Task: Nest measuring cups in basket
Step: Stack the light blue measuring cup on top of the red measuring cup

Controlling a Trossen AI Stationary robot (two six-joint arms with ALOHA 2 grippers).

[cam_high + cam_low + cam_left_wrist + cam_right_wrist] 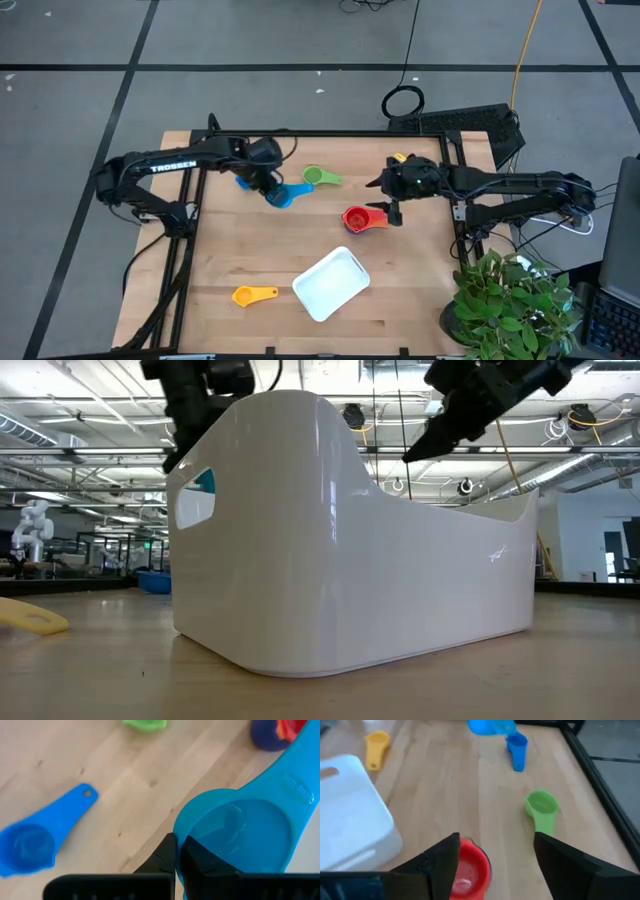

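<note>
left gripper (272, 190) pinches light blue cup (285, 194) rim; keep level to basket (331, 284). right gripper (388, 211) wide over red cup (356, 218).

Bare wood around the basket (331, 283), yellow cup (254, 295) beside it, cups clustered beyond

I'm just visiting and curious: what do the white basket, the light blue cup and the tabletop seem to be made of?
The basket looks like glossy moulded plastic: ceiling lights reflect on its smooth wall. The light blue measuring cup, pinched by the left gripper, seems slightly translucent plastic with raised lettering on its handle. The table appears to be pale wood with visible grain, a matte finish.
</note>
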